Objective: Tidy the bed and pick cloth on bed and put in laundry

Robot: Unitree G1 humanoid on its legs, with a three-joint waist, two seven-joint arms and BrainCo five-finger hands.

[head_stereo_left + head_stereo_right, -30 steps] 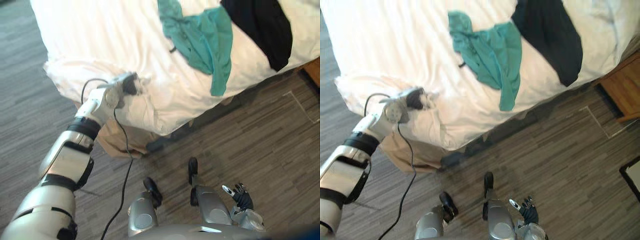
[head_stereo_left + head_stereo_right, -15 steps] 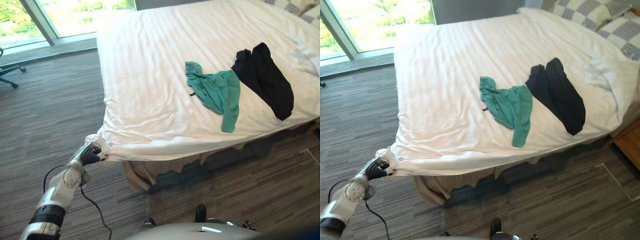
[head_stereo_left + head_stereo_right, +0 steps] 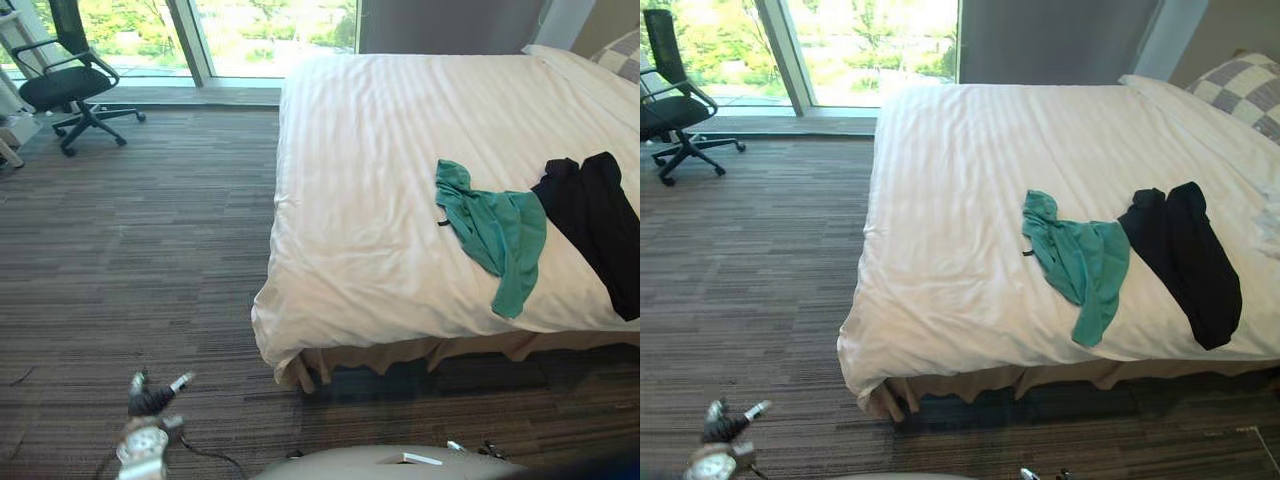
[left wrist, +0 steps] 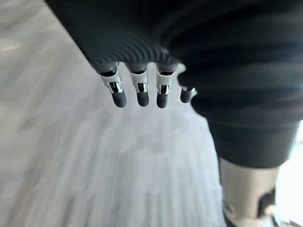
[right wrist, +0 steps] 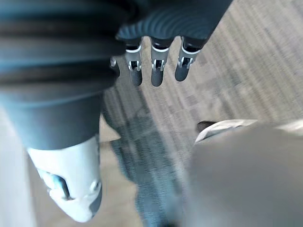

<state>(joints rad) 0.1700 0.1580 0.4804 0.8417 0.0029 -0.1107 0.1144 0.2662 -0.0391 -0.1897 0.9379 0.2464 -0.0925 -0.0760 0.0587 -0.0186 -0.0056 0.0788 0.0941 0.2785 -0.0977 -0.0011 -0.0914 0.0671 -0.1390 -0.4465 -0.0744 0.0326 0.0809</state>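
Grey striped carpet (image 3: 130,250) fills the left of the left eye view, with an office chair (image 3: 70,85) at upper left by the window (image 3: 270,25). The bed (image 3: 370,200) takes up the right half, its white cover smooth. The teal cloth (image 3: 495,230) lies at right of centre, its long axis running from upper left down to lower right, the tail ending just short of the bed's near edge. The black cloth (image 3: 595,225) lies just beside it at the right border. The left hand (image 3: 150,398) hangs at lower left over the carpet, well apart from the bed; both cloths lie up and to the right of it, so the right arm looks the nearer.

The right eye view adds a checked pillow (image 3: 1250,90) at upper right and open carpet along the bed's near side.

The left wrist view shows the left hand's fingers (image 4: 139,92) straight and empty.

The right wrist view shows the right hand (image 5: 156,71) likewise relaxed, holding nothing, above the floor.
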